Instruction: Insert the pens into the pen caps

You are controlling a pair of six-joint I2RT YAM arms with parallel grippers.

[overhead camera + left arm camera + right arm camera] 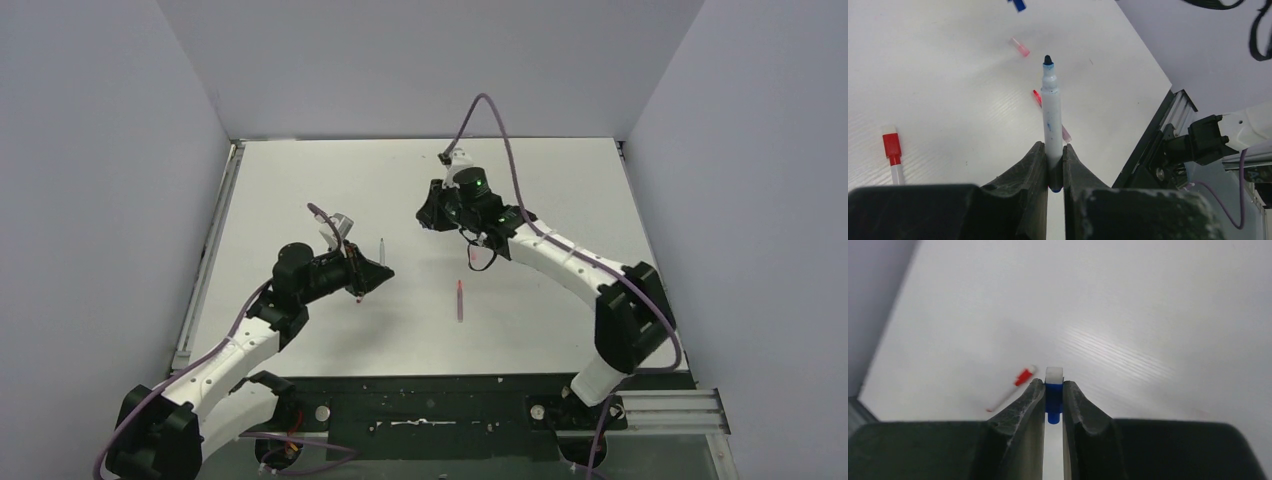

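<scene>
My left gripper (385, 272) (1052, 147) is shut on the tail of a whitish, blue-tipped pen (1050, 110), whose bare tip points away from the camera. My right gripper (428, 215) (1053, 385) is shut on the blue pen cap (1053, 392), whose white end pokes out past the fingertips. Beneath the left gripper lies a whitish pen (382, 250) (893, 150) (1013, 390) with a red cap on it. The pinkish-red pen (460, 300) (1037, 96) lies uncapped on the table ahead of the left gripper. A pale pink cap (1020, 48) lies beyond it.
The white table (560, 190) has grey walls on three sides and a black rail (1148, 150) along its near edge. A purple cable (500, 150) loops above the right arm. A small blue piece (1018, 4) shows at the top edge of the left wrist view.
</scene>
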